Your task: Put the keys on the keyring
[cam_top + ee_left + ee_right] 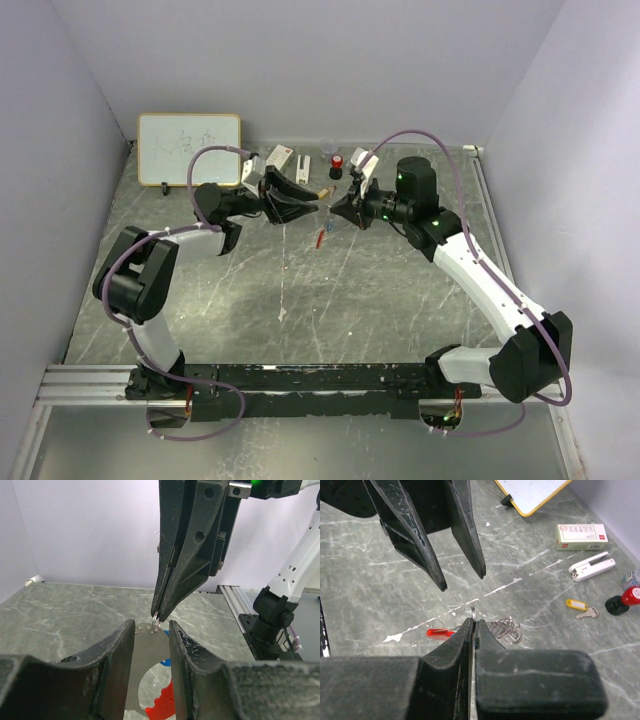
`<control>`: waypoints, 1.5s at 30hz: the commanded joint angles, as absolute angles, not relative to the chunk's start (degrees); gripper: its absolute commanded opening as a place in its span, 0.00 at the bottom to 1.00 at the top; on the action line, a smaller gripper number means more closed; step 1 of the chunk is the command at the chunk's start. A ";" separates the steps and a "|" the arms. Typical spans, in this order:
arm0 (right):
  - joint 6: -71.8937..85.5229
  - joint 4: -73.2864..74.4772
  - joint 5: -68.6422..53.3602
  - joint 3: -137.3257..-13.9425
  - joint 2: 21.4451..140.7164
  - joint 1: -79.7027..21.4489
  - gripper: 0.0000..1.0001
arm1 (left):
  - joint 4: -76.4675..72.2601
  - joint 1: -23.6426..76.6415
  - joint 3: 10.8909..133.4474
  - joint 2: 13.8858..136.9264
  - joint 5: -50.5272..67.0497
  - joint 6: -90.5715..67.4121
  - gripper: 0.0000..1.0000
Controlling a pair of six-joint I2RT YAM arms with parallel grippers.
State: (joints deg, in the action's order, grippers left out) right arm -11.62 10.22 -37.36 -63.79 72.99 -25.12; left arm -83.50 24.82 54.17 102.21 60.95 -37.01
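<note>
The worktop (300,300) is a smooth, stone-look grey-green surface with white veining, scuffed by pale scratches and carrying a dull sheen. The left gripper (151,626) has jaws of matt black plastic with a grainy, rough skin. The right gripper (472,624) has jaws of smoother black plastic with a faint gloss. The keyring (506,630) is thin, bright, polished metal; its tag (440,632) is glossy red plastic. Near the whiteboard (188,148), which has a glossy white face in a yellow frame, lie a printed card box (581,536), a shiny white plastic stapler (592,566) and a dull silver metal key (590,612) on a yellow plastic fob (576,604).
</note>
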 commanded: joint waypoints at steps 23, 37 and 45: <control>-16.25 24.00 -31.81 -72.25 74.77 -25.20 0.00 | -19.63 31.62 66.80 93.32 51.91 12.08 0.39; -17.14 26.27 -31.25 -73.62 77.18 -25.66 0.00 | -16.28 33.06 68.91 93.85 53.37 14.84 0.30; -17.44 26.46 -31.36 -74.05 77.95 -25.84 0.00 | -14.23 34.15 69.90 94.38 54.26 16.47 0.29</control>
